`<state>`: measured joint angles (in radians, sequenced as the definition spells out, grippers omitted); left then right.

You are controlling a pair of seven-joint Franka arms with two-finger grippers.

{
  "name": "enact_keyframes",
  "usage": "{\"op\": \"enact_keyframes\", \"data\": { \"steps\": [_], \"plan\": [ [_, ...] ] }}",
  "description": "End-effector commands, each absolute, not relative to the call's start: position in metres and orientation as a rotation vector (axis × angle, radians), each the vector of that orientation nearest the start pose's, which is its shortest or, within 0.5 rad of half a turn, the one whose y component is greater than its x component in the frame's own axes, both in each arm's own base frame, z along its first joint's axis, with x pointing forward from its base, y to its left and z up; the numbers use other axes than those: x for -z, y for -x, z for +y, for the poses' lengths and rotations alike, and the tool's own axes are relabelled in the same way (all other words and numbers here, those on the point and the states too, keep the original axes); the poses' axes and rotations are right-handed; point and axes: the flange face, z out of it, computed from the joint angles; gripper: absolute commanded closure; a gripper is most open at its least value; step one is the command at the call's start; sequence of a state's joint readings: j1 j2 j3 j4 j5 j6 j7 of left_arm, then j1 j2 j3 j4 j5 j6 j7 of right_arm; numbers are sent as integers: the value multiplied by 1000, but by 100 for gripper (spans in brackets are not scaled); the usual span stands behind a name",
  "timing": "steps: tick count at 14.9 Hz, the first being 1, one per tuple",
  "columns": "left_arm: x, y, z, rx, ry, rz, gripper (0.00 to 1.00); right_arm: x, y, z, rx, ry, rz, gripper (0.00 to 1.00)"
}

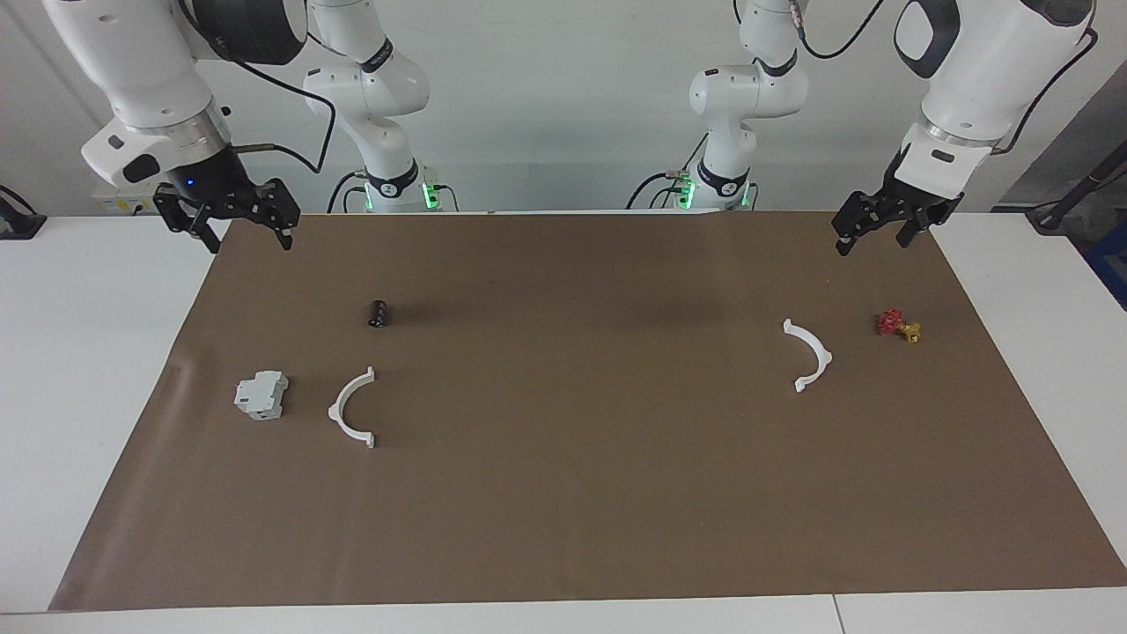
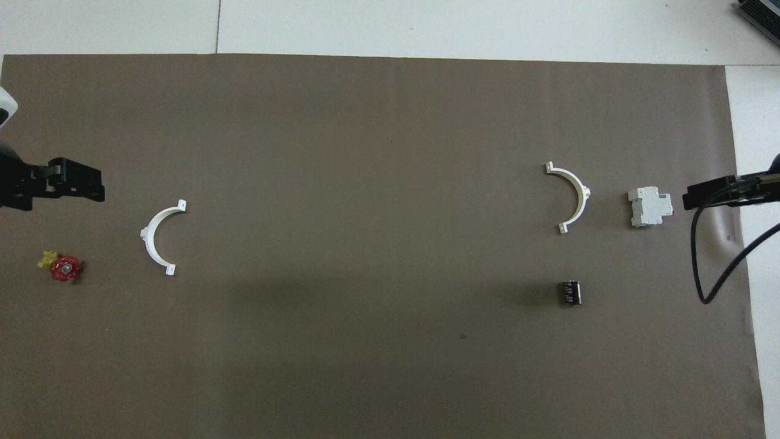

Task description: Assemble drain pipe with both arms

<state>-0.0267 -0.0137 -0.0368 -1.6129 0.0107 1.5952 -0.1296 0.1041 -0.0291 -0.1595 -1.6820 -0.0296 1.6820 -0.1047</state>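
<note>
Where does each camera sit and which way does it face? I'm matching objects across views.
Facing view: high across the table, looking at both arms' bases; left gripper, right gripper hang raised.
Overhead view: above the middle of the table, looking steeply down; only gripper tips show.
Shared: both pipe arcs, grey block, half a turn apart.

Both grippers (image 1: 236,222) (image 1: 876,231) aloft, seemingly open.

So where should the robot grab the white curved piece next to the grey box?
Probably at the middle of the white arc, coming straight down from above. It lies flat on the brown mat, so its thin curved band is easiest to pinch across, away from the end tabs. The right end effector, up in the air at that end of the table, seems the natural choice.
</note>
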Motion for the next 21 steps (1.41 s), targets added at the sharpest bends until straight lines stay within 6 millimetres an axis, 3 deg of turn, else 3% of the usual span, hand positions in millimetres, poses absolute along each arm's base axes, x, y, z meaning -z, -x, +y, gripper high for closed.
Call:
{"op": "enact_keyframes", "data": {
  "steps": [1,4,7,9,12,17,20,21],
  "plan": [
    [-618,-548,-34,16,3143,-87,0,-537,-575,-42,29,3129,-123,0],
    [-618,-547,-34,19,3144,-87,0,-456,-610,-38,54,3087,-315,0],
    [-618,-548,-34,17,3143,-87,0,-382,-614,-28,141,3078,-416,0],
    [-618,-548,-34,16,3143,-87,0,-349,-621,-25,149,3080,-445,0],
    [-618,-547,-34,19,3144,-87,0,-320,-624,-16,132,3043,-464,0],
    [-618,-548,-33,19,3143,-89,0,-286,-615,-26,167,3037,-509,5],
    [-617,-548,-33,14,3143,-89,0,-282,-616,-22,165,3035,-532,20],
    [-618,-547,-33,16,3143,-89,0,-280,-615,-22,159,3028,-581,31]
  ]
}}
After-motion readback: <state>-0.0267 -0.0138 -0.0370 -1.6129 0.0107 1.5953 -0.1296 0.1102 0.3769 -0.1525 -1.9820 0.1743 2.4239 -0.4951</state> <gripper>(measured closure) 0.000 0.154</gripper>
